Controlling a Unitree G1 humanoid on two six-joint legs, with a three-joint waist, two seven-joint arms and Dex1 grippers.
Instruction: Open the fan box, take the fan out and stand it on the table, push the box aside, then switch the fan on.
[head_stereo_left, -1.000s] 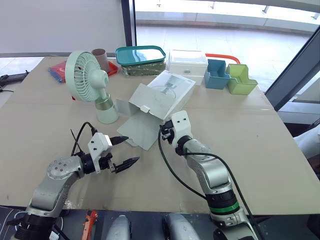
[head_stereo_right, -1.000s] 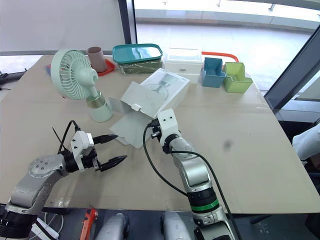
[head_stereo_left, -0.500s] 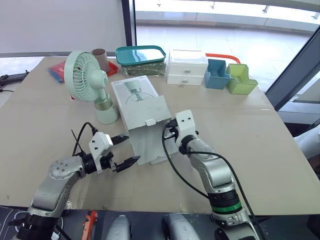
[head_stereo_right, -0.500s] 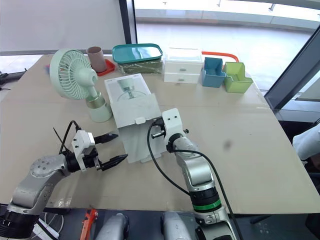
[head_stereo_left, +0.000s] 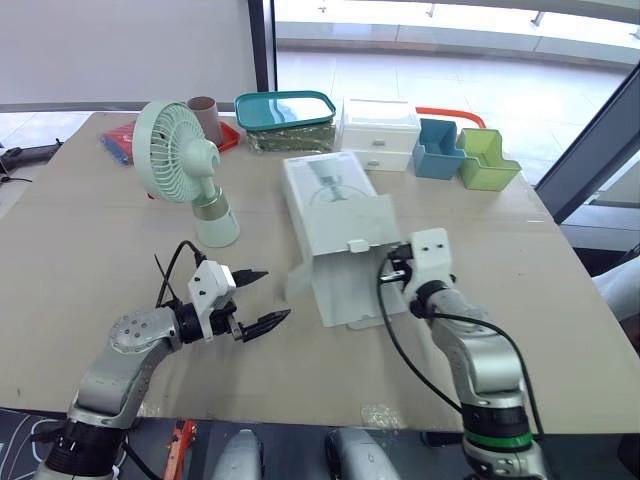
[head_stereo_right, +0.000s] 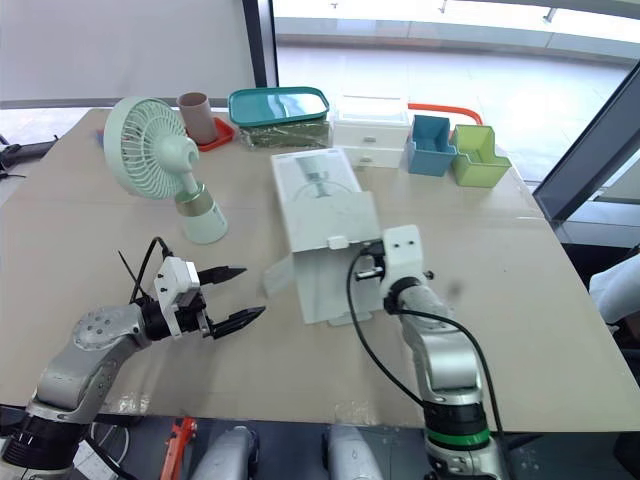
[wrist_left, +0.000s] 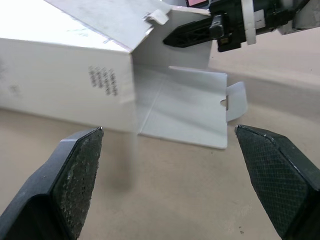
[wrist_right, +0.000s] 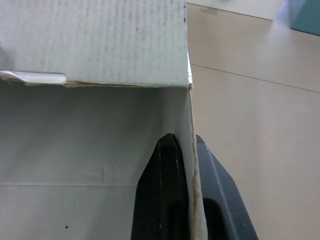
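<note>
White cardboard fan box (head_stereo_left: 335, 215), lying R of mint-green plastic fan (head_stereo_left: 180, 160): side wall is pinched by right gripper (wrist_right: 186, 150); left gripper (head_stereo_left: 270, 296) is held wide open, empty. Box judged light, flimsy; gripped best nr fold.

The box (head_stereo_left: 335, 215) has swung round and slid toward the robot's right across the counter (head_stereo_left: 90, 240). It now lies apart from the fan (head_stereo_left: 180, 165) it was beside. The right gripper (head_stereo_left: 390, 275), pinching the box's wall, has travelled right with it. A blurred side flap (head_stereo_left: 300, 285) seems mid-swing.
</note>
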